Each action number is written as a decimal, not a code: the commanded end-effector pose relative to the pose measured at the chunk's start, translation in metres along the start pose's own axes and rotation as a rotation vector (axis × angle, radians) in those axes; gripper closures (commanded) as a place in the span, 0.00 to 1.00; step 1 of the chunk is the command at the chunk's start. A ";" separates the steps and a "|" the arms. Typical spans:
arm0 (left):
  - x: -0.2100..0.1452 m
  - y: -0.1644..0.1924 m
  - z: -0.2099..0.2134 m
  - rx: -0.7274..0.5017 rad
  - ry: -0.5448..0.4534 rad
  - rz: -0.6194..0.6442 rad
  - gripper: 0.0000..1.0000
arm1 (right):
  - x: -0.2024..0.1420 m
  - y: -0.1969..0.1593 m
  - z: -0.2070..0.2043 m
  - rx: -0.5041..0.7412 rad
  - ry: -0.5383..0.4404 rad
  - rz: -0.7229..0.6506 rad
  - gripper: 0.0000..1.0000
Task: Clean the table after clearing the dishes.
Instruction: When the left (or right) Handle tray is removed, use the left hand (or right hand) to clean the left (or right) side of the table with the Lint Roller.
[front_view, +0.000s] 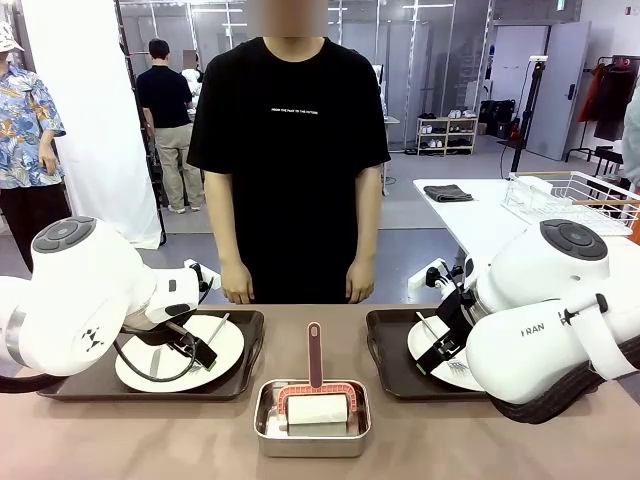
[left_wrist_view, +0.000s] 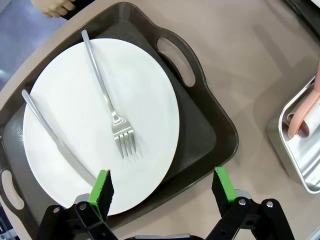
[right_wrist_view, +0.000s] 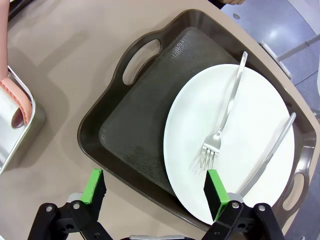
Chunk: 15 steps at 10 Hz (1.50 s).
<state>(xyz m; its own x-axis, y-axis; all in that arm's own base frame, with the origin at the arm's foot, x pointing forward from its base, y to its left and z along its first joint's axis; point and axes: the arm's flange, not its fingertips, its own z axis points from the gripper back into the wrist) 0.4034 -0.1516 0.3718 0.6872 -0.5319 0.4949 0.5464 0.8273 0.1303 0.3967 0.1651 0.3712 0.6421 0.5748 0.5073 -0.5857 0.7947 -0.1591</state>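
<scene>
Two white plates lie on dark brown handled trays on the taupe table. The left plate carries a fork and a knife on its tray. My left gripper hovers open above that tray's near edge, nothing between its green pads. The right plate holds a fork and a knife on its tray. Over this tray's near rim my right gripper stands open and empty. In the front view both grippers hang over the trays.
A steel pan with a white roller and pink handle sits between the trays near the front edge. A person stands at the far side, hands down at the table's edge. A white side table with a wire rack stands back right.
</scene>
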 end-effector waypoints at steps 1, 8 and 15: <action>0.000 0.000 0.000 0.000 0.000 0.001 0.00 | 0.000 0.001 0.000 0.001 0.000 0.000 0.00; 0.062 0.050 0.022 -0.115 0.126 0.036 0.00 | 0.072 -0.064 0.026 0.213 0.188 -0.169 0.00; 0.043 0.203 0.089 -0.912 0.068 0.387 0.00 | 0.075 -0.176 0.083 0.919 0.090 -0.565 0.00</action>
<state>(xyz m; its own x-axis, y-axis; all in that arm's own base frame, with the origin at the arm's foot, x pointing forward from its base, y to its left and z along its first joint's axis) 0.4897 -0.0136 0.4997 0.8722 -0.3638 0.3270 0.4873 0.5876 -0.6459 0.4975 0.0771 0.5083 0.9210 0.2803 0.2706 -0.3885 0.6070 0.6933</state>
